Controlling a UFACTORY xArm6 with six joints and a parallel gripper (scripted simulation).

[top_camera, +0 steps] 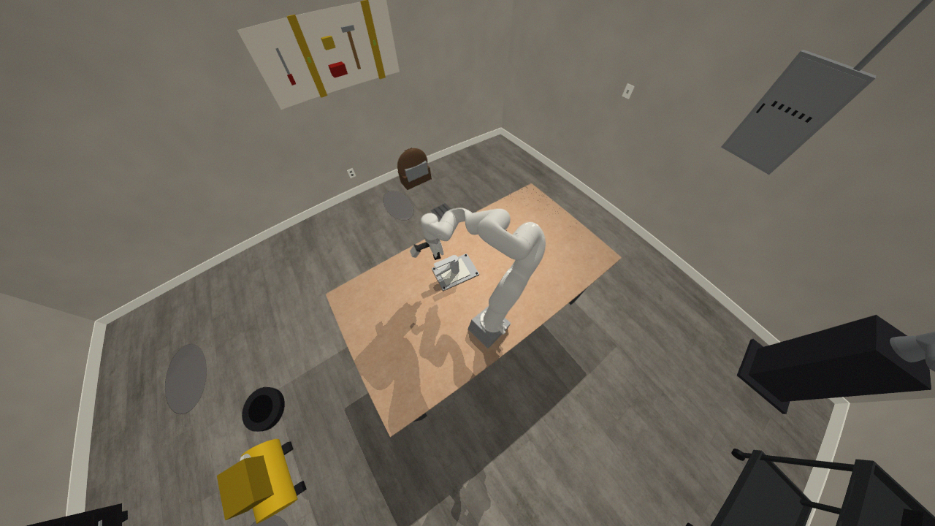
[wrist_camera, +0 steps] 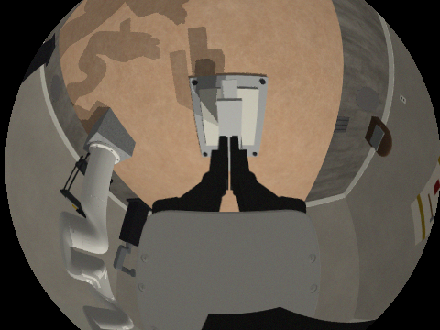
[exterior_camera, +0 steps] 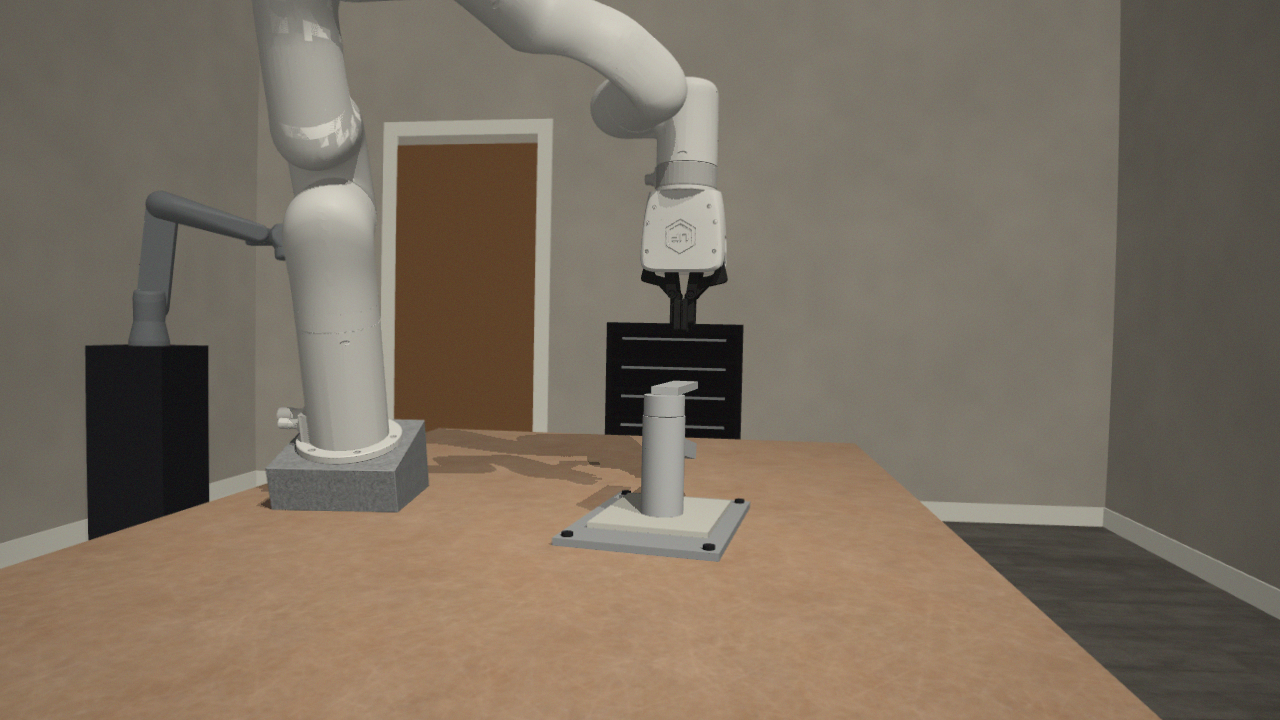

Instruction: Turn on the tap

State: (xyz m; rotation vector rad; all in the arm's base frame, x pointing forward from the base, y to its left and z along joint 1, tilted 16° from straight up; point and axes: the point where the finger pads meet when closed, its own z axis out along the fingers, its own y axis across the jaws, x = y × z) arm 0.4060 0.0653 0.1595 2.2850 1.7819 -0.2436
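The tap [exterior_camera: 662, 461] stands upright on a square base plate [exterior_camera: 590, 535] near the middle of the table [exterior_camera: 447, 626]. Its lever [exterior_camera: 674, 387] lies level on top of the tap body; in the exterior view its long axis runs toward the right and far side. The gripper [exterior_camera: 683, 315] hangs directly above the lever, well apart from it, pointing straight down, jaws pressed together on nothing. In the wrist view the fingers cover the lever's near end. The top view shows the tap too small for detail.
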